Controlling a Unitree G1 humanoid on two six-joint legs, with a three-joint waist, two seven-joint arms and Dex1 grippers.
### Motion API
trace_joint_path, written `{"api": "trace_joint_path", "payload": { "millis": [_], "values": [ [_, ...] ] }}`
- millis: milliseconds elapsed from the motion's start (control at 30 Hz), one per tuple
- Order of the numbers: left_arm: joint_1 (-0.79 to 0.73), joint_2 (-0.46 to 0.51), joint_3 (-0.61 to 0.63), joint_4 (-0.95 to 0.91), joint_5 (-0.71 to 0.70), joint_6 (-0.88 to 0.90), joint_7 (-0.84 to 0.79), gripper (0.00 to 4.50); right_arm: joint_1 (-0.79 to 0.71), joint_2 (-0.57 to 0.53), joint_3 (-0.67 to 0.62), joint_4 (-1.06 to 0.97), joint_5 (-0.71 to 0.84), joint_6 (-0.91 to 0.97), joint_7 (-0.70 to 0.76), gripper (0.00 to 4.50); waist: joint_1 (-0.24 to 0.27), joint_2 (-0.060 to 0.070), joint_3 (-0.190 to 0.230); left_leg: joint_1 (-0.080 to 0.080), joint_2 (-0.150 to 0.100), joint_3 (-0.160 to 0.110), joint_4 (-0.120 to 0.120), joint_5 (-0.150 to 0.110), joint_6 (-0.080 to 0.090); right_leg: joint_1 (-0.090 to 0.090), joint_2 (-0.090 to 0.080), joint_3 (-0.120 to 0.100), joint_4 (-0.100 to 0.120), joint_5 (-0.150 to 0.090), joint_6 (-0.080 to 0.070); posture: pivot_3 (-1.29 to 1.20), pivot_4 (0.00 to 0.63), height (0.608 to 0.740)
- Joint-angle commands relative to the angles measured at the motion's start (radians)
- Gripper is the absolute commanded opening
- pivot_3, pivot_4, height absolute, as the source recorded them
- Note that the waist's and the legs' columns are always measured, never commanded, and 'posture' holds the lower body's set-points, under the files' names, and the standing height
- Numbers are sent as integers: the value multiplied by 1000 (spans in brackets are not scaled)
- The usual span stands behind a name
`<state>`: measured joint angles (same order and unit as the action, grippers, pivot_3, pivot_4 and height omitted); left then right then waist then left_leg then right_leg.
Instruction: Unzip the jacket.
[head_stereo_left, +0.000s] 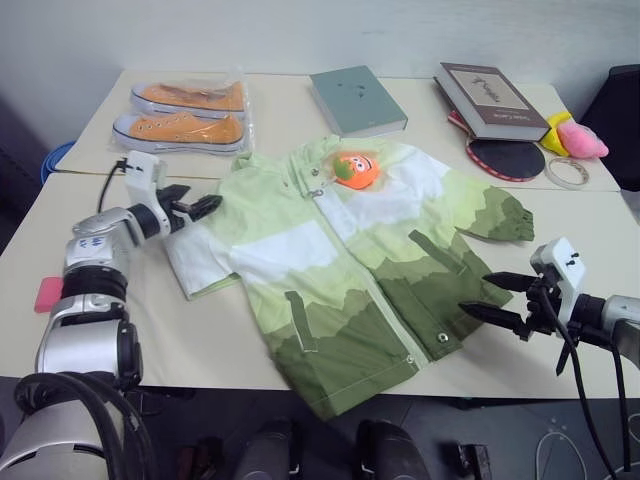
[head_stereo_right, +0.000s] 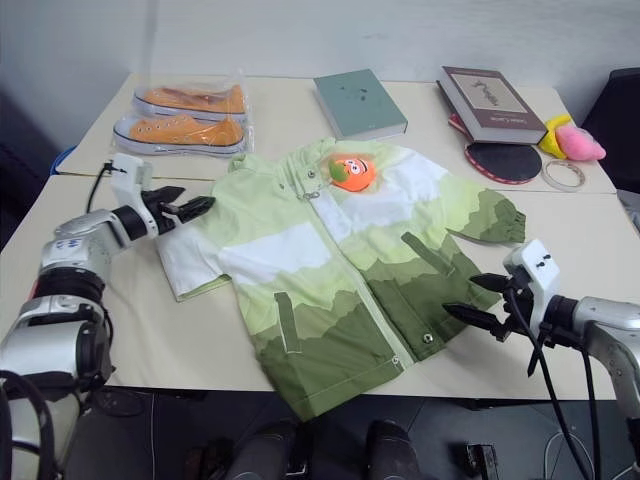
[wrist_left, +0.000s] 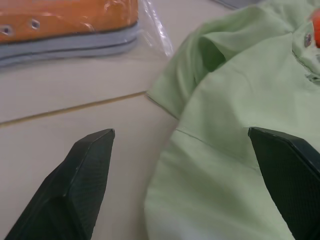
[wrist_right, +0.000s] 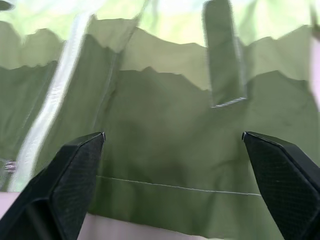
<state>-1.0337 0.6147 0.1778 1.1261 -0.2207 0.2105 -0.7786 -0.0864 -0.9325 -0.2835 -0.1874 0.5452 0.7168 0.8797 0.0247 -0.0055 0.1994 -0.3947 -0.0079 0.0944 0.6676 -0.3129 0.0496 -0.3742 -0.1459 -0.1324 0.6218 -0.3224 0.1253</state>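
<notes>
In the head views, the jacket (head_stereo_left: 350, 270) is seen spread flat on the table (head_stereo_left: 600, 240), collar far and hem near, hanging slightly over the near edge. Its zipper (head_stereo_left: 365, 275) is seen running down the middle; how far it is closed cannot be told for certain. An orange toy (head_stereo_left: 356, 169) is laid on the chest near the collar. The left gripper (head_stereo_left: 196, 206) is held with fingers apart just beside the jacket's left sleeve, gripping nothing. The right gripper (head_stereo_left: 492, 296) is held spread wide at the jacket's near right corner, nothing being held. Bagged orange shoes (head_stereo_left: 186, 113) are placed far left, a green book (head_stereo_left: 357, 99) far centre, and a grey book (head_stereo_left: 489, 100) far right, resting on a paddle (head_stereo_left: 505, 157). A ring (head_stereo_left: 567, 172) and a plush toy (head_stereo_left: 574, 137) are found at the far right.

In the left wrist view, both fingers (wrist_left: 80, 185) are shown parted, with the pale green sleeve and the table between them and the shoes beyond.

In the right wrist view, the fingers (wrist_right: 65, 182) are shown wide apart over the dark green hem; a pocket flap (wrist_right: 224, 55) and the zipper's pale line are seen beyond.
</notes>
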Motion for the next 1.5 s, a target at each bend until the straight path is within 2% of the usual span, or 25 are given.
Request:
{"api": "trace_joint_path", "payload": {
  "millis": [33, 167, 233, 300, 333, 400, 533, 567, 633, 700, 900, 1033, 1233, 1400, 1500],
  "values": [
    [-48, 5, 2, 69, 24, -6, -16, 4500, 15, 2, -14, -31, -20, 46, -58, 4474, -1, 0, 0, 0, 0, 0, 0, 0, 0, -1, 0, 0, 0, 0, 0, 0, 150, 740],
    [-52, 2, -17, 123, 68, 20, -3, 3694, 27, 11, 13, -72, 20, 155, -78, 4500, -4, 0, 0, -1, 0, 0, 0, 0, 0, -1, 1, 0, 0, 0, 0, 0, 150, 740],
    [-41, 3, -25, 134, 85, 31, -17, 3048, 24, 31, 28, -68, 24, 183, -91, 4110, -3, -1, 0, -1, 0, 0, 0, 1, 0, -1, 1, 0, 1, 0, 0, 0, 150, 740],
    [-28, 1, -22, 136, 92, 39, -28, 2329, 18, 57, 32, -60, 34, 206, -104, 3520, -2, -2, -1, -1, 0, 0, 1, 1, 0, -1, 0, 0, 1, 0, 0, 0, 150, 740],
    [-15, -1, -21, 135, 91, 51, -44, 2121, 15, 71, 37, -52, 33, 203, -107, 3272, -3, -3, -2, -1, 0, 0, 1, 1, 0, -1, 0, 0, 2, 0, 0, 0, 150, 740],
    [13, -3, -26, 125, 91, 65, -82, 1400, 10, 100, 42, -27, 6, 163, -127, 2523, -3, -6, -3, 0, 0, 0, 1, 1, 0, 0, 0, 0, 2, 0, 0, 0, 150, 740],
    [103, 4, -49, 15, 79, 128, -226, 232, 13, 104, 41, 42, -120, -15, -168, 1263, -5, -7, -4, 3, 0, 2, 1, 1, 0, 1, 0, 1, 3, 0, 0, 0, 150, 740],
    [138, 9, -53, -41, 66, 158, -265, 89, 17, 96, 35, 65, -154, -66, -179, 1143, -5, -7, -5, 4, 0, 2, 1, 1, 0, 2, 0, 2, 3, 0, 0, 0, 150, 740],
    [233, 22, -53, -211, 25, 251, -316, 0, 14, 80, 23, 121, -212, -160, -196, 723, -11, -7, -5, 5, 0, 3, 0, 1, 0, 1, -1, 4, 4, 0, 0, 0, 150, 740],
    [362, 36, -36, -457, -43, 382, -323, 0, -15, 81, 1, 193, -250, -242, -219, 30, -19, -6, -5, 5, 0, 3, 0, 1, -1, 1, -1, 4, 4, 0, 0, 0, 150, 740],
    [708, 43, 54, -1088, -247, 696, -228, 0, -163, 76, 2, 425, -335, -441, -261, 30, -33, -5, -4, 5, 1, 2, 0, 1, -1, 2, -2, 8, 3, 0, 0, 0, 150, 740],
    [913, -3, 98, -1369, -346, 797, -133, 0, -295, 83, 33, 634, -396, -568, -291, 30, -36, -4, -4, 5, 2, 1, 0, 1, -2, 2, -3, 14, 2, 0, 0, 0, 150, 740],
    [1124, -153, 62, -1698, -463, 839, 27, 0, -468, 114, 79, 908, -448, -726, -309, 30, -24, -3, -3, 5, 2, 0, 0, 1, -2, 5, -3, 14, -1, 0, -1, 0, 150, 740],
    [1187, -157, -12, -1789, -454, 747, 36, 0, -519, 134, 72, 1028, -438, -822, -272, 30, -25, -3, -4, 6, 3, -1, 0, 1, -3, 8, -1, 13, -3, 0, -1, 0, 150, 740],
    [1202, -116, -11, -1794, -440, 674, 9, 0, -501, 119, 57, 1006, -407, -824, -203, 627, -27, -2, -3, 6, 3, -1, 0, 1, -2, 7, 0, 13, -3, 0, -1, 0, 150, 740]
  ]
}}
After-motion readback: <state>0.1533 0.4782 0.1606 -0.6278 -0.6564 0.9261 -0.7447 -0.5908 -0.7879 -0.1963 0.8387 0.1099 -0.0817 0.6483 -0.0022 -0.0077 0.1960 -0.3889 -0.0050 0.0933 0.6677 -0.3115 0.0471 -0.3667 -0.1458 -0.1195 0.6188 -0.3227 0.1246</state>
